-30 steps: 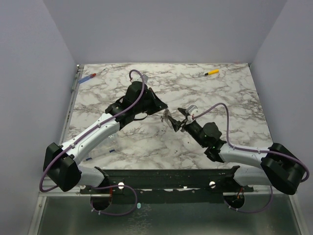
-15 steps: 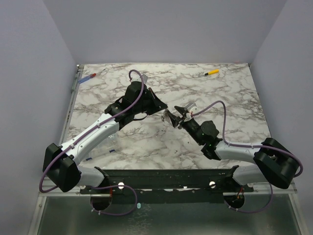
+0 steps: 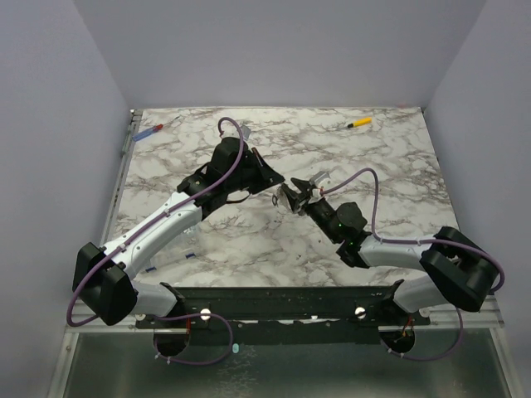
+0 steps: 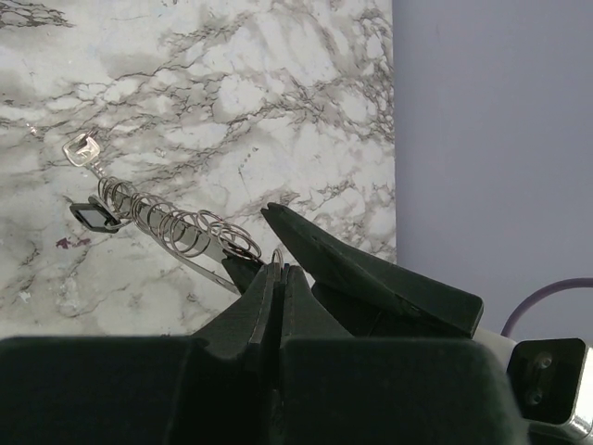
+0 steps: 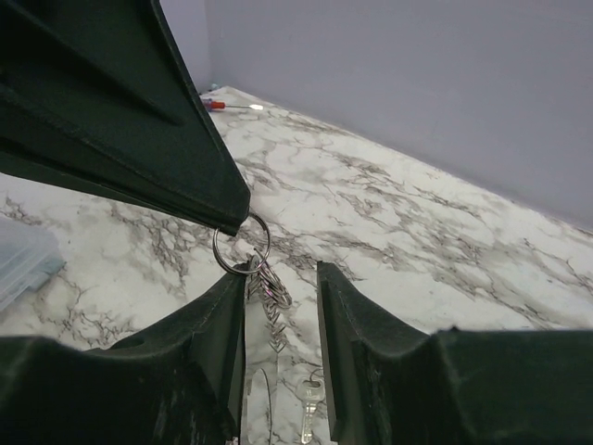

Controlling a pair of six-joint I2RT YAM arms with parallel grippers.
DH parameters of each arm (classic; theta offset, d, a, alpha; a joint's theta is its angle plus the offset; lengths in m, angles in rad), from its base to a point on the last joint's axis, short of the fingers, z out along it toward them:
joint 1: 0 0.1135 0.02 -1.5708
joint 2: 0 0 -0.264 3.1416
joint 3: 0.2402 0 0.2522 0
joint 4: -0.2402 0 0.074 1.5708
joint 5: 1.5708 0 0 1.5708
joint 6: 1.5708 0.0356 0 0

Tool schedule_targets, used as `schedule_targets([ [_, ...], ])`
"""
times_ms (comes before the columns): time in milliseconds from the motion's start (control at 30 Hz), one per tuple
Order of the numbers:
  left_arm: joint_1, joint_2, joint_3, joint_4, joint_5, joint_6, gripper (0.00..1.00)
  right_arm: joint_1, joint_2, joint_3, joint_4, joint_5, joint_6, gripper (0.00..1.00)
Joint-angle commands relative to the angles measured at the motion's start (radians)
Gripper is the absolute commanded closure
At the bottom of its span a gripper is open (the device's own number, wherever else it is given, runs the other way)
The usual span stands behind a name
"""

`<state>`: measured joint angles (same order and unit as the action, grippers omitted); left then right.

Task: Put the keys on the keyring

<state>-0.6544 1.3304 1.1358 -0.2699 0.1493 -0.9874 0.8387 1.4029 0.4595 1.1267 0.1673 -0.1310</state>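
The two arms meet above the middle of the marble counter (image 3: 398,166). The left gripper (image 4: 278,273) has its jaws pressed tight together, pinching the keyring (image 5: 268,243) by its upper edge, so the ring hangs just under their tips. The right gripper (image 5: 280,276) has its jaws apart and holds nothing. They straddle the chain of small rings (image 4: 171,224) that hangs from the keyring, and the keys (image 4: 82,148) dangle at the chain's far end.

The step in hand looks like the right gripper lining up for a grip. Next it should close on the chain or a key just below the ring without knocking the ring out of the left pinch.

Since a second ago the right arm has swung in closer to the left gripper. The left arm has not shifted.
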Motion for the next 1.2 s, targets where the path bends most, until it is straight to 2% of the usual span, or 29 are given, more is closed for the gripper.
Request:
schedule_targets([
  [0, 0.006, -0.025, -0.014, 0.029, 0.028, -0.005, 1.0, 0.006, 0.017, 0.026, 0.069, 0.022, 0.007, 0.63],
  [100, 0.006, -0.028, -0.016, 0.03, 0.03, -0.007, 1.0, 0.006, 0.018, 0.021, 0.082, 0.022, 0.005, 0.71],
  [200, 0.006, -0.032, -0.021, 0.03, 0.028, -0.009, 1.0, 0.007, 0.017, 0.017, 0.092, 0.004, 0.001, 0.96],
  [233, 0.006, -0.031, -0.023, 0.03, 0.028, -0.01, 1.0, 0.006, 0.018, 0.015, 0.094, -0.003, 0.0, 0.98],
  [567, 0.006, -0.033, -0.038, 0.033, 0.034, 0.012, 0.99, 0.007, -0.038, -0.029, 0.084, -0.068, -0.024, 0.99],
  [633, 0.006, -0.042, -0.036, 0.033, 0.023, 0.034, 0.9, 0.007, -0.06, -0.033, 0.051, -0.08, -0.023, 0.99],
  [800, 0.018, -0.08, -0.037, 0.03, 0.002, 0.107, 0.55, 0.007, -0.136, -0.03, -0.088, -0.097, 0.007, 0.99],
  [900, 0.039, -0.119, -0.038, 0.017, -0.028, 0.172, 0.41, 0.007, -0.203, -0.021, -0.204, -0.092, 0.029, 0.99],
  [967, 0.048, -0.145, -0.031, 0.017, -0.042, 0.246, 0.38, 0.007, -0.245, -0.013, -0.307, -0.087, 0.042, 0.99],
  [1100, 0.048, -0.197, -0.02, 0.03, -0.05, 0.507, 0.38, 0.007, -0.336, 0.022, -0.531, -0.07, 0.09, 0.99],
  [1167, 0.046, -0.234, -0.064, 0.064, -0.052, 0.635, 0.38, 0.006, -0.375, 0.061, -0.673, -0.062, 0.121, 0.99],
])
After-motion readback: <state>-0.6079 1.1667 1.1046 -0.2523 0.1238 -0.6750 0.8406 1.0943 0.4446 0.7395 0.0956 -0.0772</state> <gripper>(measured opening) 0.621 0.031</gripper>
